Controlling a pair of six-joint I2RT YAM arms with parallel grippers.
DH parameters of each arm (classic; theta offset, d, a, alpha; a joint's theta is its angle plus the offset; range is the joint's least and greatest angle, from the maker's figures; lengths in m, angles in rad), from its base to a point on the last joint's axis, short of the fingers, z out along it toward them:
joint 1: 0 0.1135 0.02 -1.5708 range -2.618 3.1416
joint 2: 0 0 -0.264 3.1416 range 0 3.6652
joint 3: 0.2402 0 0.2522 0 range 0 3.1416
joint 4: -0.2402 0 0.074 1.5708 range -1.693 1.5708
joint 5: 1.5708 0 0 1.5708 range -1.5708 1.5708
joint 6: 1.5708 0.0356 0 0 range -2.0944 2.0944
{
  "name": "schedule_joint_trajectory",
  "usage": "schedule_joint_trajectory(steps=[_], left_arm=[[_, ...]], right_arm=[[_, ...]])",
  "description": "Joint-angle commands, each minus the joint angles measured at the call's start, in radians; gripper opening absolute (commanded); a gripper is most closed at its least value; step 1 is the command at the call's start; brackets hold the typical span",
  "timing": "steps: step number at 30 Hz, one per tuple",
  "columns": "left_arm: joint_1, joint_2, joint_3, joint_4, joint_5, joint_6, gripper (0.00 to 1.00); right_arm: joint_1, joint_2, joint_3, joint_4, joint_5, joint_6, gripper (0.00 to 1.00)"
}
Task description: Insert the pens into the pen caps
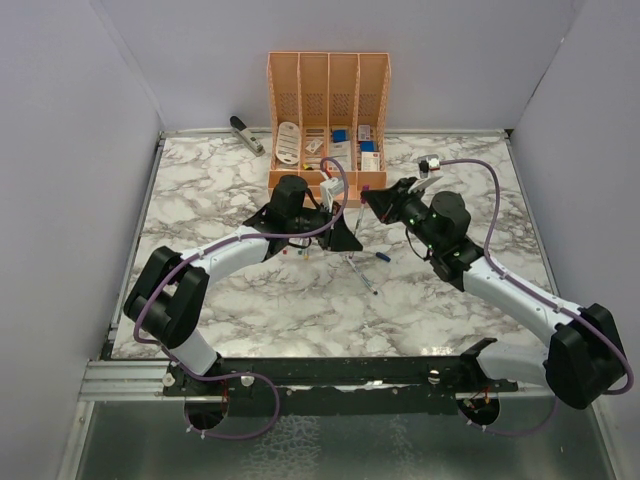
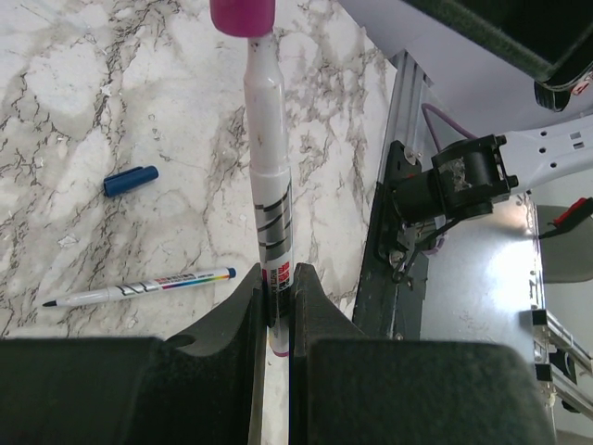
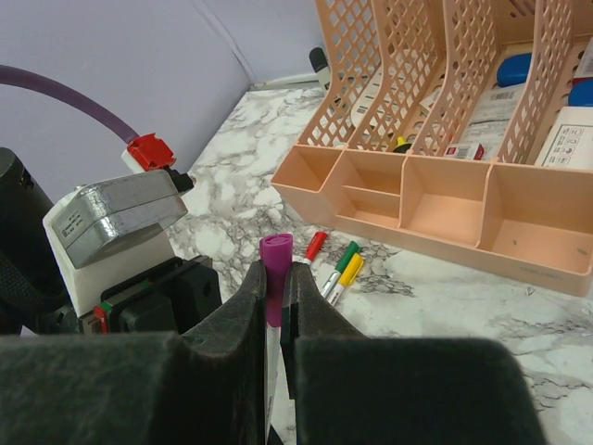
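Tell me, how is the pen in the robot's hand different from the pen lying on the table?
The held pen is pinched in the left hand and sticks out from it; the loose pen lies flat on the marble table. The held pen has a purple cap over its end; the loose pen's tip is bare, a blue cap lying apart from it. Both are thin white pens.

Your top camera sits high behind the arm bases [image 1: 205, 372], looking down on the whole marble surface [image 1: 300, 300]. Wrist cameras look close along their own jaws; both catch the purple cap [image 3: 275, 252] on the pen [image 2: 266, 185]. Right one faces the peach organizer [image 3: 435, 209].
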Motion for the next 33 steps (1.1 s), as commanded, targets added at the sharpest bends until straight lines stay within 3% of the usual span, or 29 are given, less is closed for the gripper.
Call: schedule_joint_trajectory(steps=[1, 33], left_arm=[[0.002, -0.004, 0.020, 0.005, -0.016, 0.021, 0.00], [0.013, 0.021, 0.045, 0.056, -0.052, -0.023, 0.00]], right_arm=[[0.003, 0.016, 0.026, -0.002, 0.007, -0.018, 0.01], [0.004, 0.003, -0.029, -0.082, -0.145, 0.032, 0.01]])
